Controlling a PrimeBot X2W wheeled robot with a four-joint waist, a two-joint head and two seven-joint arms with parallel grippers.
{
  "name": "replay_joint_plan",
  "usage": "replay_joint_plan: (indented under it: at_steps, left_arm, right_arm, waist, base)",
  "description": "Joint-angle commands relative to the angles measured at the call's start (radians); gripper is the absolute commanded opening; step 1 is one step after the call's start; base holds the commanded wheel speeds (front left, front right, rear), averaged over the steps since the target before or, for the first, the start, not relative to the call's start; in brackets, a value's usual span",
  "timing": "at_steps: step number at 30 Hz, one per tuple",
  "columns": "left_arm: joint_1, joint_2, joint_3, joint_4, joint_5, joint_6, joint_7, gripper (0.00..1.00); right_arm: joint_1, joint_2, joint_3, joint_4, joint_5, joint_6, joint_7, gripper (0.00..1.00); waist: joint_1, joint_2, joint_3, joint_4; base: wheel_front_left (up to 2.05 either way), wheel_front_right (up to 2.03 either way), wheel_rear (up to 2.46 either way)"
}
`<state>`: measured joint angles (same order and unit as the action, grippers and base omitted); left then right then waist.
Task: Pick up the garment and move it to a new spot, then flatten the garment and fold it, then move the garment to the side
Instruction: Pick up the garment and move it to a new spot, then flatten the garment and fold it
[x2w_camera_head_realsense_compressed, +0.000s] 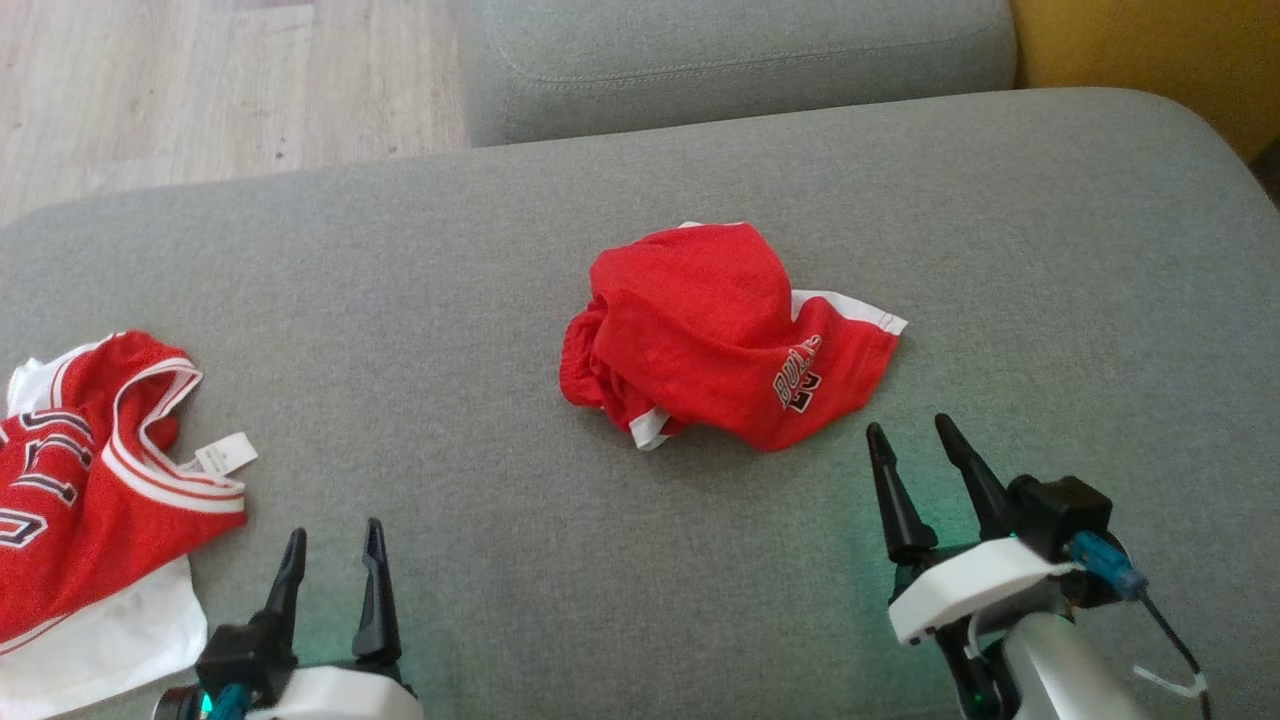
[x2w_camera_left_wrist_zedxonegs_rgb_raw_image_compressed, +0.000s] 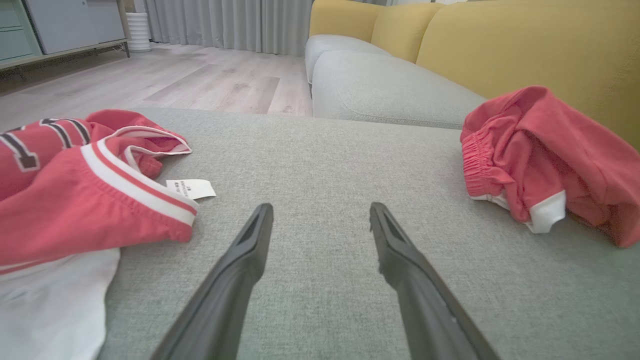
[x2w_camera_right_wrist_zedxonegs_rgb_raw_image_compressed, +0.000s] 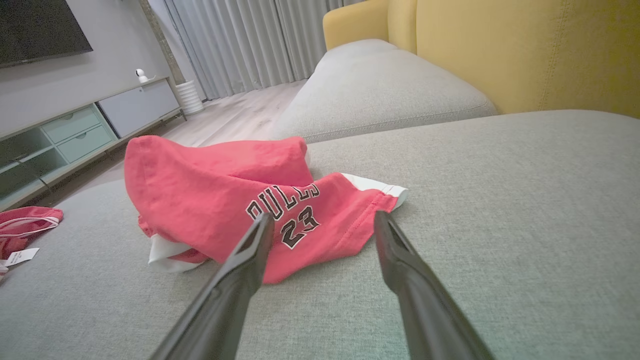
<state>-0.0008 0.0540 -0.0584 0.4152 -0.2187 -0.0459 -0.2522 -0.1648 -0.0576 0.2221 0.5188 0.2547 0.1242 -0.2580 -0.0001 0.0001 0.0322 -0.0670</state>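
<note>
Red shorts (x2w_camera_head_realsense_compressed: 720, 335), soft, light and limp by my guess, lie crumpled on the grey sofa cushion (x2w_camera_head_realsense_compressed: 500, 250) just ahead of my right end effector (x2w_camera_head_realsense_compressed: 910, 424), whose fingers stand apart and empty. I would pinch the white-trimmed hem nearest its tips. My left end effector (x2w_camera_head_realsense_compressed: 335, 529), also spread and empty, has a red jersey (x2w_camera_head_realsense_compressed: 90, 480) on its left. The shorts' folds hide most of the waistband, and the jersey is cut off at the frame edge.

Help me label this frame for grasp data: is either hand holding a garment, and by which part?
Nothing is held. The left hand and right hand are both open; the red shorts lie crumpled on the grey cushion, untouched.
</note>
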Motion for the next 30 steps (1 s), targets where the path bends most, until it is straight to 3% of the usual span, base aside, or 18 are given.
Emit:
replay_joint_plan:
  at_steps: [1, 12, 21, 28, 29, 30]
  left_arm:
    - [-0.036, 0.0, 0.04, -0.037, 0.012, -0.009, -0.009, 1.0]
    - [-0.112, -0.003, -0.015, -0.055, 0.003, -0.027, -0.009, 1.0]
    - [-0.168, -0.004, -0.066, -0.063, -0.014, -0.023, -0.009, 1.0]
    - [-0.206, -0.004, -0.088, -0.066, -0.029, -0.022, -0.01, 1.0]
    - [-0.208, -0.004, -0.087, -0.066, -0.029, -0.021, -0.01, 1.0]
    - [-0.21, -0.004, -0.086, -0.066, -0.03, -0.021, -0.01, 1.0]
  right_arm:
    - [-0.018, 0.007, 0.009, -0.022, 0.001, 0.007, -0.004, 1.0]
    - [-0.221, 0.007, -0.132, 0.103, -0.049, 0.007, -0.004, 1.0]
    - [-0.439, -0.009, -0.279, 0.37, -0.19, 0.007, 0.015, 1.0]
    - [-0.509, -0.005, -0.367, 0.528, -0.267, 0.007, 0.031, 1.0]
    - [-0.513, -0.003, -0.366, 0.545, -0.263, 0.007, 0.03, 0.96]
    - [-0.517, -0.001, -0.36, 0.56, -0.262, 0.007, 0.029, 0.45]
  waist:
    - [0.0001, -0.0001, 0.004, 0.004]
    - [0.0001, -0.0001, 0.119, 0.059]
    - [0.0001, -0.0001, 0.223, 0.122]
    - [0.0001, -0.0001, 0.269, 0.146]
    - [0.0001, -0.0001, 0.271, 0.146]
    - [0.0001, -0.0001, 0.271, 0.145]
  base:
    - [0.0, 0.0, 0.0]
    - [0.0, 0.0, 0.0]
    - [0.0, 0.0, 0.0]
    - [0.0, 0.0, 0.0]
    - [0.0, 0.0, 0.0]
    - [0.0, 0.0, 0.0]
